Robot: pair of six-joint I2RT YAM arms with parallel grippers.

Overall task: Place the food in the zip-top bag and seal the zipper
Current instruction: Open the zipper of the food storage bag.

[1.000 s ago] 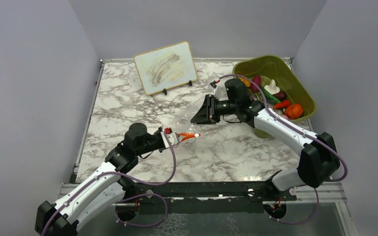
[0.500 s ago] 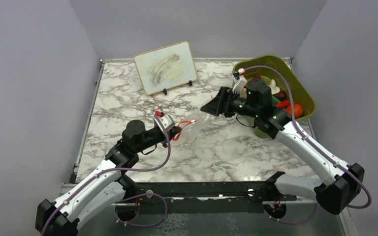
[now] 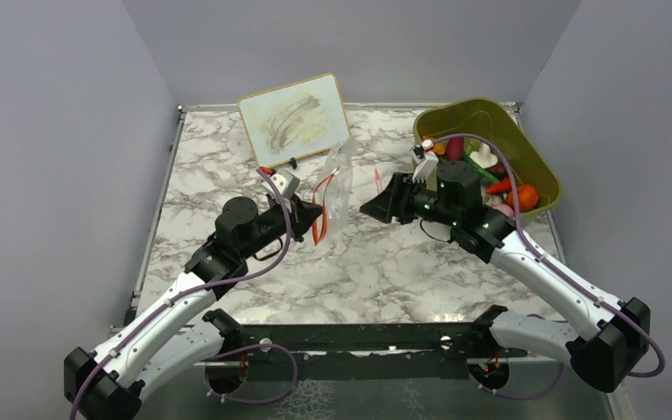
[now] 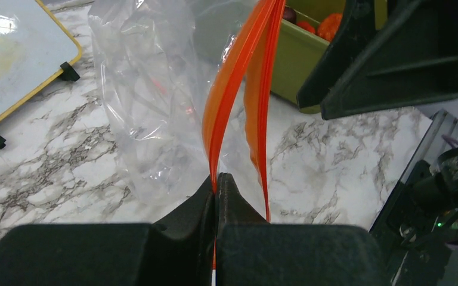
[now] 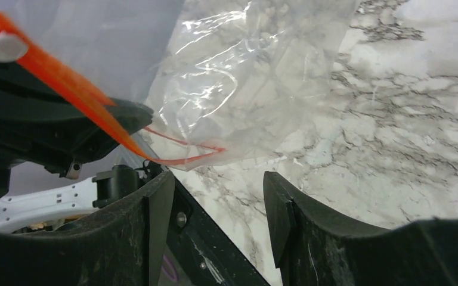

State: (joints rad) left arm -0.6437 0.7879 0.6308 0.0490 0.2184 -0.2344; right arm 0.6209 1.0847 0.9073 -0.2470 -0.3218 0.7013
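Observation:
My left gripper is shut on one red-orange zipper strip of the clear zip-top bag and holds the bag up above the marble table. In the left wrist view the pinched zipper runs up from the gripper, its second strip hangs apart, and the bag sags to the left. My right gripper is open and empty just right of the bag. Its wrist view shows the bag and zipper ahead. The food lies in the olive-green bin.
A small whiteboard stands on clips at the back of the table. A thin red-pink stick lies on the marble between the bag and the bin. The bin's corner and my right gripper's black body show in the left wrist view.
My left gripper has risen and moved away from me, lifting the bag from lying low to hanging upright. My right arm swung right, and its gripper has now risen slightly beside the bag.

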